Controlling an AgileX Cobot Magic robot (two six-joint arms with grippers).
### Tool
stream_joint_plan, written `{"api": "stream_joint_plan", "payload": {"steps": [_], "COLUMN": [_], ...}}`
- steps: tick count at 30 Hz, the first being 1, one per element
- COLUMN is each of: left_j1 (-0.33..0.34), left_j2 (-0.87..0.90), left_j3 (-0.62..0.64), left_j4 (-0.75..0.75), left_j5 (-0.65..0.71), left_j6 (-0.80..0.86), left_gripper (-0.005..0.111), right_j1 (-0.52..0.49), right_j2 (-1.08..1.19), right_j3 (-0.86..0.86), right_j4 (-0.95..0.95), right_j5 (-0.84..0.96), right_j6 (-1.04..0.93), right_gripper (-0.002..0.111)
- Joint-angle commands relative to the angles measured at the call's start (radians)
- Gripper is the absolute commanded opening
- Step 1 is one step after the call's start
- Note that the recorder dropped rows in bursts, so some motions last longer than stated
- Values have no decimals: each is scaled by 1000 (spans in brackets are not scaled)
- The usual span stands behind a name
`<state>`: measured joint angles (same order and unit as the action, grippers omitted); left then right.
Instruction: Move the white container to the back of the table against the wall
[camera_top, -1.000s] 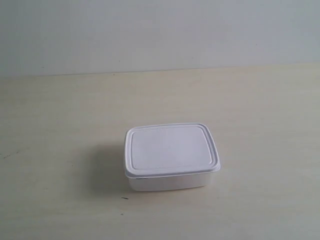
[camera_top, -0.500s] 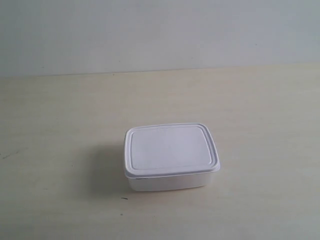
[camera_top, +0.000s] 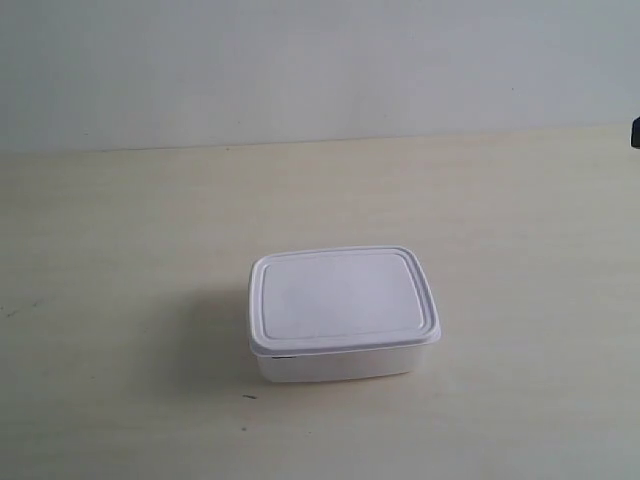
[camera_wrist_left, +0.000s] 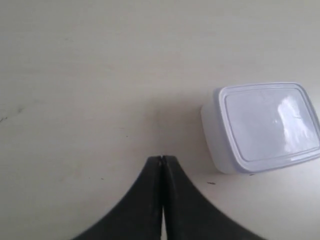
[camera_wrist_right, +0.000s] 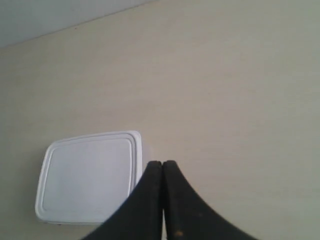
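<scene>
The white container (camera_top: 340, 312) rests lid-on in the middle of the table (camera_top: 120, 250), well in front of the wall (camera_top: 300, 60). My left gripper (camera_wrist_left: 162, 158) is shut with nothing in it, hovering over bare table beside the white container (camera_wrist_left: 262, 127). My right gripper (camera_wrist_right: 162, 163) is also shut and empty, its tips high above the table and well away from the white container (camera_wrist_right: 90, 177). In the exterior view only a small dark bit of an arm (camera_top: 635, 132) shows at the right edge.
The table's back edge meets the wall (camera_wrist_right: 50, 15) along a straight line. A few dark specks (camera_top: 247, 396) dot the table in front of the container.
A dark piece of an arm has come into the exterior view at its right edge. The container has not moved.
</scene>
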<state>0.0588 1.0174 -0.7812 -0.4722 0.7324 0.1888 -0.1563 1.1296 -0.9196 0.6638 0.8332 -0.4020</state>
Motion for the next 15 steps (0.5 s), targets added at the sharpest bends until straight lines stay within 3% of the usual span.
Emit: {"api": "stream_joint_plan", "payload": {"steps": [1, 3, 8, 15], "left_j1": [-45, -96, -293, -535], "left_j2": [25, 42, 116, 188], "left_j3": [-29, -34, -43, -43], "left_j4": [-107, -126, -138, -136], "left_j5": [24, 9, -32, -106], "left_j6": [67, 71, 22, -88], "left_gripper": [0, 0, 0, 0], "right_j1": [7, 52, 237, 399], "right_j2": [16, 39, 138, 228], "right_j3": [-19, -43, -135, -135], "right_j4": [42, 48, -41, -71], "right_j5": [51, 78, 189, 248], "right_j6": [29, 29, 100, 141], "right_gripper": [0, 0, 0, 0]}}
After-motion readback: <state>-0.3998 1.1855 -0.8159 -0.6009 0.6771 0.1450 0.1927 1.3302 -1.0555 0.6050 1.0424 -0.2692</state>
